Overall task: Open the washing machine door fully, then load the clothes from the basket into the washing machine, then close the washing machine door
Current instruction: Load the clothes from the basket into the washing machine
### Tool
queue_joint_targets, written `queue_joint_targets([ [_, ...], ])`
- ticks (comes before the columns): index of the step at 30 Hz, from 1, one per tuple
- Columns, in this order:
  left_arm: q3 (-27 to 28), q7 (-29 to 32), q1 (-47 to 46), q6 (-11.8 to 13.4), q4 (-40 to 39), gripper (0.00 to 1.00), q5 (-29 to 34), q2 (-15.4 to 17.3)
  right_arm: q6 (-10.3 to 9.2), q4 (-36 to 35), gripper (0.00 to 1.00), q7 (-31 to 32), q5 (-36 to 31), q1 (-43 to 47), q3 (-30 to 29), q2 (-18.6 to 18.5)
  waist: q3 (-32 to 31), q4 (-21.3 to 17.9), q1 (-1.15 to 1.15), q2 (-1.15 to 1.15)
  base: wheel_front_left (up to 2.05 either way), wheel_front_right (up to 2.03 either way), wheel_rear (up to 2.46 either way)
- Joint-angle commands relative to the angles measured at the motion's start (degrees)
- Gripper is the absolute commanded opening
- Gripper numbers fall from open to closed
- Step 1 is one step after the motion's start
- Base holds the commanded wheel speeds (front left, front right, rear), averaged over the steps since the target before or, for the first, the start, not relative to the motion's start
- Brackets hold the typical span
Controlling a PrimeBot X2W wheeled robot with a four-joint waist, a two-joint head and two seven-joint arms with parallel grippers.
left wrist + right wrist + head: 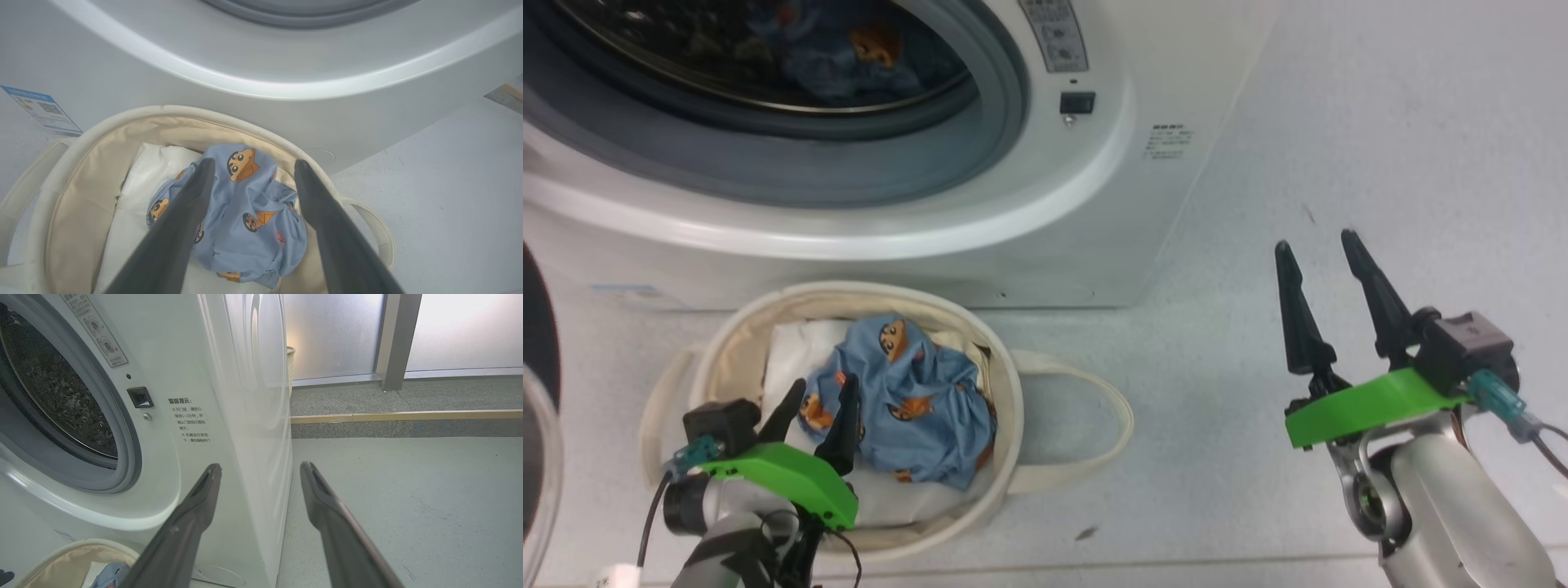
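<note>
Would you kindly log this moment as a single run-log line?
left gripper: open, at blue printed garment in basket | right gripper: open, empty | washing machine door: open | drum: second printed garment inside

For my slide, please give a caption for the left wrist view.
Left gripper, jaws open, over the clothes in the basket before the washing machine.

Quantities: one washing machine (1160,245); one basket (1013,384); one white cloth (784,359); two claws, left claw (823,382) and right claw (1316,240); two bundles of clothes (915,408) (849,49).
</note>
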Motion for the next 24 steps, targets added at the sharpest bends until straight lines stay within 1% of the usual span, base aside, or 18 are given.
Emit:
queue_joint_targets([
  [1, 0.06, -0.70, -1.76, -0.32, 1.74, 1.00, -1.64, 1.28, 0.42, -2.19, 1.00, -0.70, -0.76, -1.72, 1.37, -0.69, 3.22, -1.41, -0.01, 0.00, 0.00, 0.00, 0.00],
  [5, -4.22, -0.70, -3.93, -0.32, 6.24, 1.00, -2.35, 1.87, 0.42, -3.04, 1.00, -0.70, -1.25, -3.27, 1.82, -0.55, 6.57, -2.97, -0.01, 0.00, 0.00, 0.00, 0.00],
  [6, -4.22, -0.70, -3.93, -0.32, 6.24, 1.00, -2.35, 1.87, 0.42, -3.04, 1.00, -0.70, -1.25, -3.27, 1.82, -0.55, 6.57, -2.97, -0.01, 0.00, 0.00, 0.00, 0.00],
  [14, -8.87, -0.70, -8.72, -0.32, 12.71, 1.00, -2.93, 2.91, 0.42, -5.05, 1.00, -0.70, -2.88, -5.01, 0.84, -0.65, 12.98, -5.28, -0.01, 0.00, 0.00, 0.00, 0.00],
  [18, -10.55, -0.70, -11.62, -0.32, 15.17, 1.00, -1.98, 3.54, 0.42, -6.05, 1.00, -0.70, -3.76, -4.98, -0.15, -0.98, 15.61, -5.87, -0.01, 0.00, 0.00, 0.00, 0.00],
  [21, -12.86, -0.70, -13.79, -0.32, 18.09, 1.00, -0.51, 3.63, 0.42, -7.12, 1.00, -0.70, -4.35, -5.24, -0.53, -0.91, 17.78, -6.59, -0.01, 0.00, 0.00, 0.00, 0.00],
  [24, -13.37, -0.70, -16.78, -0.29, 19.53, 1.00, -0.33, 4.16, 0.42, -8.13, 1.00, -0.70, -4.86, -5.52, -1.11, -0.63, 20.17, -6.94, -0.01, 0.00, 0.00, 0.00, 0.00],
])
